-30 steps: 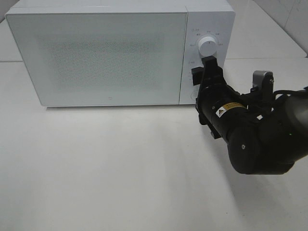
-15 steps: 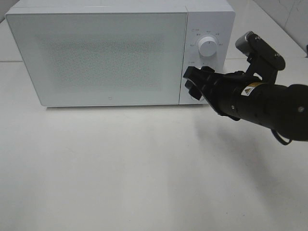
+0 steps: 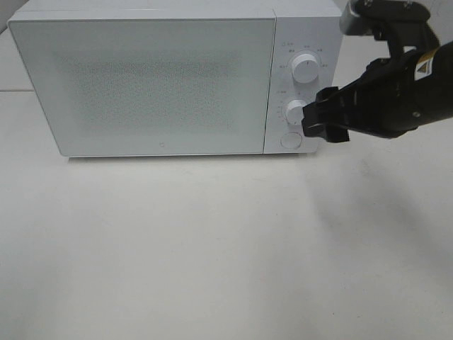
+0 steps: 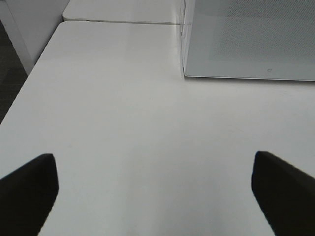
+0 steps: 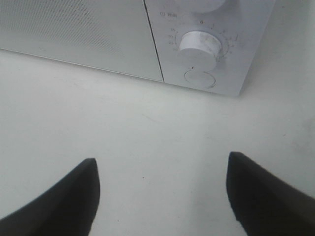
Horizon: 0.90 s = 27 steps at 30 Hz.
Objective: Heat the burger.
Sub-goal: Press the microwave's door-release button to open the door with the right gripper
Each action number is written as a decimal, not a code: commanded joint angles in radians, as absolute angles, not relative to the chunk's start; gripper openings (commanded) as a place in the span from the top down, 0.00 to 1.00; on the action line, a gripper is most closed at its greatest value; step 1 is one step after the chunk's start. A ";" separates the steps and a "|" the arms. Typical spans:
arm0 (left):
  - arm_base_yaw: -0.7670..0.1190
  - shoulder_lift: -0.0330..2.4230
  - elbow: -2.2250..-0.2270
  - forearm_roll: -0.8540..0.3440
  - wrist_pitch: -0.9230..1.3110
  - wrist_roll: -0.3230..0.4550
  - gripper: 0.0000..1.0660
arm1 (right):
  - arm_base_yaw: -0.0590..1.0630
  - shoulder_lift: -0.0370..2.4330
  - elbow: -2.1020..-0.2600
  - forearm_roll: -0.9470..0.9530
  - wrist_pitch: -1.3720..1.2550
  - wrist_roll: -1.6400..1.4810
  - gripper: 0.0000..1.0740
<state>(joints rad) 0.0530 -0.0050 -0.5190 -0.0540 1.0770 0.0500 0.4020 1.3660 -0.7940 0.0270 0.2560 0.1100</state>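
The right gripper is held with its jaws well apart and nothing between them, just beside the lower dial of the shut microwave. A round button is seen below that dial. The left gripper is spread wide and empty over the table. The burger is shown in none of the 3 views and is judged to be inside. Setting the controls is judged to be the step in hand. Next, the jaws must be drawn back from the dial.
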 commanded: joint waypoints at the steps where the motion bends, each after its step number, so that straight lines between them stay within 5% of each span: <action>1: 0.051 -0.022 -0.516 -0.061 1.068 0.044 0.06 | 0.396 1.308 -0.829 -0.029 0.354 0.094 0.31; 27: 0.051 -0.022 -0.516 -0.061 1.068 0.044 0.06 | 0.397 0.703 -0.837 -0.081 0.825 0.027 0.29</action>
<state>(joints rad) 0.0530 -0.0050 -0.5190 -0.0540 1.0770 0.0500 0.4000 0.7380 -0.8330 -0.0690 0.8010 0.0500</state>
